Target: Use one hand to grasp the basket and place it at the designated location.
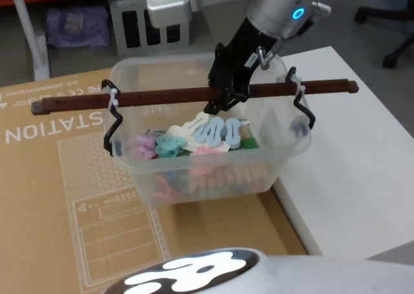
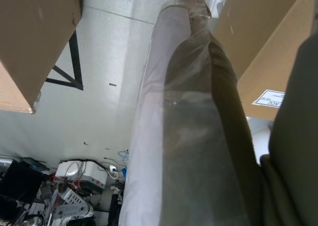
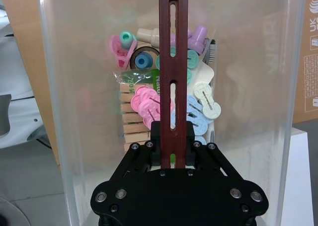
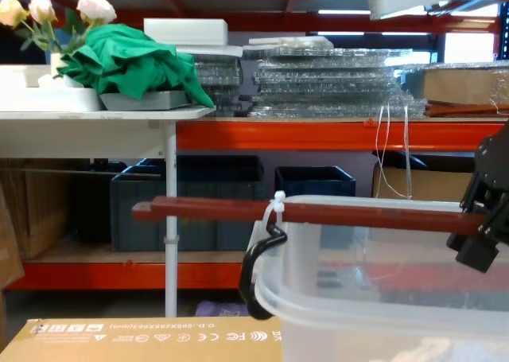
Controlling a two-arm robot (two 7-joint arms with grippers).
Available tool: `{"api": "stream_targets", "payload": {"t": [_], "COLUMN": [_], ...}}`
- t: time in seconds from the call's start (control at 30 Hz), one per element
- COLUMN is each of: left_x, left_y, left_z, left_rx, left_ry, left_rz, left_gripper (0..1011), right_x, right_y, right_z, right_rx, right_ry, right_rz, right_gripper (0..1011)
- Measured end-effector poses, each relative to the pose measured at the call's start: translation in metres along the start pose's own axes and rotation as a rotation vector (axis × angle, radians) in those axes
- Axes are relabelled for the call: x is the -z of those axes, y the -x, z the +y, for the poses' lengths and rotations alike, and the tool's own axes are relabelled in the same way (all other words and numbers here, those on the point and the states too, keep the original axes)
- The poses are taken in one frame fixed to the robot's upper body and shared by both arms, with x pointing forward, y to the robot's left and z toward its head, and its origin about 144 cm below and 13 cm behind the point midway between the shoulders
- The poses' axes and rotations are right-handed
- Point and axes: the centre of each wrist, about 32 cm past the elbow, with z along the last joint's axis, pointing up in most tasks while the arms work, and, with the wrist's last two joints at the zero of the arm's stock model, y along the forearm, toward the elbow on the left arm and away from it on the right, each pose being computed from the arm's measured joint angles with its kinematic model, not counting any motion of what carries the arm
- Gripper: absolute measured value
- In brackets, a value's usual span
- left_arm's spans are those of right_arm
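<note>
The basket point(image 1: 145, 181) is a translucent milky tub holding several pastel clips and wooden pegs. A dark reddish-brown slotted bar point(image 1: 162, 97) spans its top, zip-tied to black hooks at both ends. My right gripper point(image 1: 221, 102) reaches down from behind and is shut on the bar just right of its middle. In the right wrist view the fingers point(image 3: 189, 139) clamp the bar point(image 3: 174, 62) above the clips. The chest view shows the gripper point(image 4: 481, 235) at the bar's point(image 4: 358, 213) right end, over the basket point(image 4: 382, 298). The tub straddles the seam between cardboard and table; whether it rests there I cannot tell.
A flat cardboard box point(image 1: 65, 178) covers the left and front. A white table point(image 1: 362, 165) lies to the right. A grey metal rack point(image 1: 149, 22) stands behind the tub. Dark blue crates point(image 4: 215, 195) sit under an orange shelf point(image 4: 318, 135) farther back.
</note>
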Motion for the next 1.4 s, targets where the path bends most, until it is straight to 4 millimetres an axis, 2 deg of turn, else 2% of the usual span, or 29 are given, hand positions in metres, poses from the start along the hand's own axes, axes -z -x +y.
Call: {"api": "stream_targets", "payload": {"t": [0.27, 0.5, 0.9, 1.4], "left_x": [0.0, 0.0, 0.0, 0.0], "left_y": [0.0, 0.0, 0.0, 0.0], "left_z": [0.0, 0.0, 0.0, 0.0], "left_rx": [0.0, 0.0, 0.0, 0.0], "left_ry": [0.0, 0.0, 0.0, 0.0], "left_rz": [0.0, 0.0, 0.0, 0.0], "left_gripper": [0, 0, 0, 0], "right_x": [-0.008, -0.01, -0.016, -0.017], "right_y": [-0.006, -0.007, -0.022, -0.028], "right_z": [0.019, 0.023, 0.048, 0.064], "right_rx": [0.006, 0.006, 0.017, 0.003], "right_ry": [-0.025, -0.028, -0.034, -0.031], "right_rz": [-0.056, -0.069, -0.105, -0.111], "right_gripper": [237, 237, 237, 237]}}
